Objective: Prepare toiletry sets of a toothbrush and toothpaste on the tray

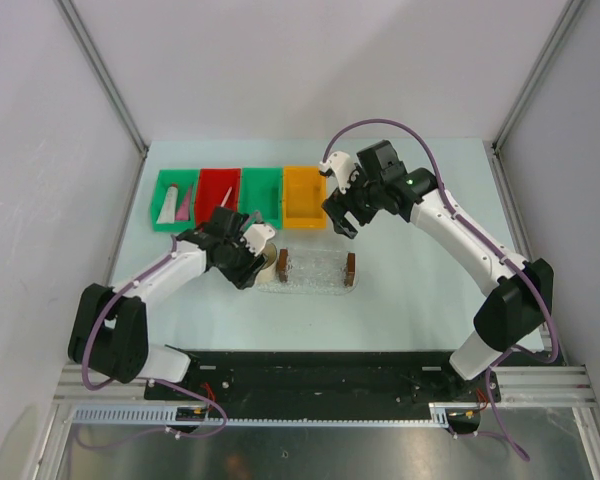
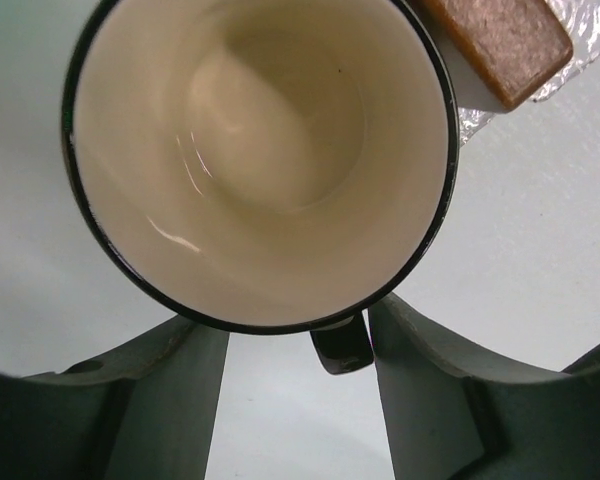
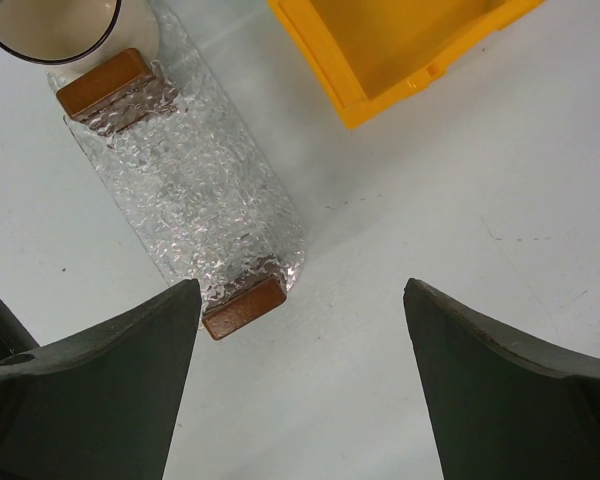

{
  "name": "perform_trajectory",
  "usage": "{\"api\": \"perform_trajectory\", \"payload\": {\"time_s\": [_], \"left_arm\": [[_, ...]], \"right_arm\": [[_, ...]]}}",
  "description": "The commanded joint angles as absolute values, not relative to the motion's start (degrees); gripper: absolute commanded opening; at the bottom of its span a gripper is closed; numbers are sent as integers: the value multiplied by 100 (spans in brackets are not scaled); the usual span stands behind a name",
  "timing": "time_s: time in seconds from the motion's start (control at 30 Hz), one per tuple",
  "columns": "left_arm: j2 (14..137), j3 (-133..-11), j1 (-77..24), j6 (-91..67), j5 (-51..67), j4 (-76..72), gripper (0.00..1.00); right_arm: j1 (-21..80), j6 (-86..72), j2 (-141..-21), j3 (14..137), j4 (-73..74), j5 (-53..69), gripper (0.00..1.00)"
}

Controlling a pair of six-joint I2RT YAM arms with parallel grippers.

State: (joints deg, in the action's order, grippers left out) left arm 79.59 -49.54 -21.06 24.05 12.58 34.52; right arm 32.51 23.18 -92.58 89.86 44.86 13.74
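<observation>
The tray (image 1: 315,272), clear and crinkled with a brown block at each short end, lies mid-table with a cream mug on its left end; it also shows in the right wrist view (image 3: 190,170). A pink toothpaste tube (image 1: 185,206) lies in the left green bin (image 1: 175,182), beside a pale tube (image 1: 167,206). A slim pale stick that may be a toothbrush (image 1: 227,189) lies in the red bin (image 1: 217,178). My left gripper (image 2: 292,335) is open at the cream mug (image 2: 255,150), its fingers either side of the mug's dark handle (image 2: 342,348). My right gripper (image 3: 300,290) hangs open over bare table, behind the tray's right end.
The mug (image 1: 266,248) stands against the tray's left block (image 1: 283,263). A second green bin (image 1: 261,195) and an orange bin (image 1: 304,196) complete the row at the back. The orange bin (image 3: 400,40) looks to hold nothing.
</observation>
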Motion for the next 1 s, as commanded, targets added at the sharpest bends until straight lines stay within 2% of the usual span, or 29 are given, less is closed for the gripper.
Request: {"api": "perform_trajectory", "payload": {"time_s": [0.0,0.43,0.97], "left_arm": [[7954,-4799,-2145,2716,1415,3331,61],[7901,-4711,-2145,3155,1485,3314,60],[7691,-4720,-2145,2812,1696,3050,63]], "right_arm": [[3278,2391,-9220,8965,4351,1310,88],[3270,2399,-9255,8930,4359,1336,88],[3287,2417,-9220,8868,4359,1336,88]]}}
